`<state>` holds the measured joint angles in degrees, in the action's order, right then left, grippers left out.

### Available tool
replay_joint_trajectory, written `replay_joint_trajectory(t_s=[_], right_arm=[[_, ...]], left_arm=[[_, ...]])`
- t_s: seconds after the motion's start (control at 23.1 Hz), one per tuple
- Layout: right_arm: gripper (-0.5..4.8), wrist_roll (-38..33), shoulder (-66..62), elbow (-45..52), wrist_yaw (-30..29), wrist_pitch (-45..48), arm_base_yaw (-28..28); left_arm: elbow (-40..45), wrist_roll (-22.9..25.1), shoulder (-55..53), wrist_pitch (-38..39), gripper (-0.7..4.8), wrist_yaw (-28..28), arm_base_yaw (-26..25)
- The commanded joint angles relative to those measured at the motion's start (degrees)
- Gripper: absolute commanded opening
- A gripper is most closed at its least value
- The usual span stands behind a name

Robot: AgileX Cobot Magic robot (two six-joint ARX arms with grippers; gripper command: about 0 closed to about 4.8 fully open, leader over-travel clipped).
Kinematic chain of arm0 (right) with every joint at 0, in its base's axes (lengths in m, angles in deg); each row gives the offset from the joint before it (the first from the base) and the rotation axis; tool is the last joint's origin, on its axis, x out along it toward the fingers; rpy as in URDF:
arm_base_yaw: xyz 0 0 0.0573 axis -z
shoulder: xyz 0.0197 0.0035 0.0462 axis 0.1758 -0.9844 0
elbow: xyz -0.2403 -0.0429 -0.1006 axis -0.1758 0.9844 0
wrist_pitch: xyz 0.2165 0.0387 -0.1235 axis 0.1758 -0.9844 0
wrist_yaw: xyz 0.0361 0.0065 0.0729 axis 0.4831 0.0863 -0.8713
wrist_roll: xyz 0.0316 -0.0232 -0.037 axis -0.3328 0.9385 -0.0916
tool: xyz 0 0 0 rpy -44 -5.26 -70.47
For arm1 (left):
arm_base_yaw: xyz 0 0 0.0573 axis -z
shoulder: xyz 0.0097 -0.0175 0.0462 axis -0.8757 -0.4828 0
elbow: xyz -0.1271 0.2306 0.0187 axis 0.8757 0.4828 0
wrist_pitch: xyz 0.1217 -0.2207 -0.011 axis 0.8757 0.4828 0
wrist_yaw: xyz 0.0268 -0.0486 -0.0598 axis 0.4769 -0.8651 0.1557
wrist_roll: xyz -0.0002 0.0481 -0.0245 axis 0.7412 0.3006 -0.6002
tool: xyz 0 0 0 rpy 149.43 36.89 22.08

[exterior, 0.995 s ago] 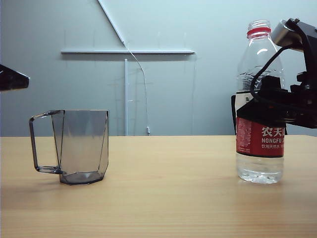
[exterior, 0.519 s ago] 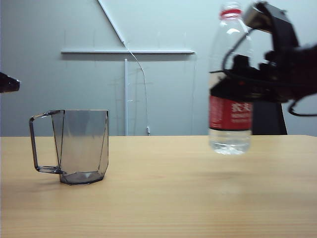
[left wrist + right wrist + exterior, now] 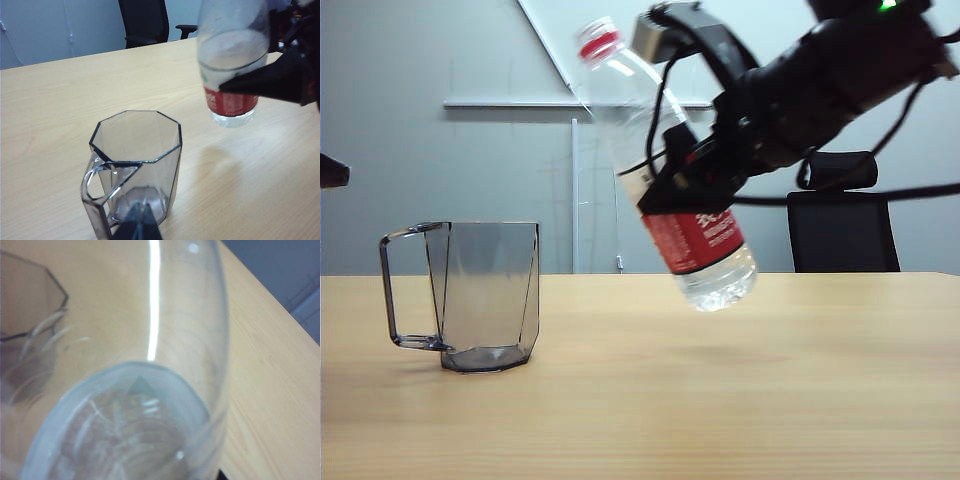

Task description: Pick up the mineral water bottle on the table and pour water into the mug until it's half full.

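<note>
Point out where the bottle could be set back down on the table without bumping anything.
The table is bare right of the mug to the far edge, beneath the tilted mineral water bottle clamped in the right gripper. A bare strip runs in front of the mug. The left gripper crowds the mug.

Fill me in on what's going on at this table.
The right gripper holds the mineral water bottle in the air, tilted with its open neck toward the mug. The mug stands empty on the table, nothing poured yet. The left gripper hangs above the mug, holding nothing.
</note>
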<state>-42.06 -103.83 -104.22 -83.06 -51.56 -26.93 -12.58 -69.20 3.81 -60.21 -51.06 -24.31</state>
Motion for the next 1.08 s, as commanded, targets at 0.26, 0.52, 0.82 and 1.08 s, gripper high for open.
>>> replay_joint_trajectory(t_s=[0.26,0.52,0.82,1.08], right_arm=[[2.69,12.44,-6.32,-10.03,10.4,-4.48,-5.6],[2.68,19.93,-6.34,-10.1,16.61,-4.59,-7.21],[2.68,26.36,-6.45,-10.1,20.94,-3.08,-7.19],[2.68,30.88,-7.15,-10.14,22.14,-0.68,-7.19]], left_arm=[[-0.13,-0.17,-0.09,-0.37,-0.02,-0.26,-0.17],[-0.13,-0.17,-0.09,-0.39,-0.02,-0.24,-0.17],[-0.13,-0.17,-0.09,-0.37,-0.02,-0.24,-2.43],[-0.13,-0.17,-0.09,-0.39,-0.02,-0.24,-2.99]])
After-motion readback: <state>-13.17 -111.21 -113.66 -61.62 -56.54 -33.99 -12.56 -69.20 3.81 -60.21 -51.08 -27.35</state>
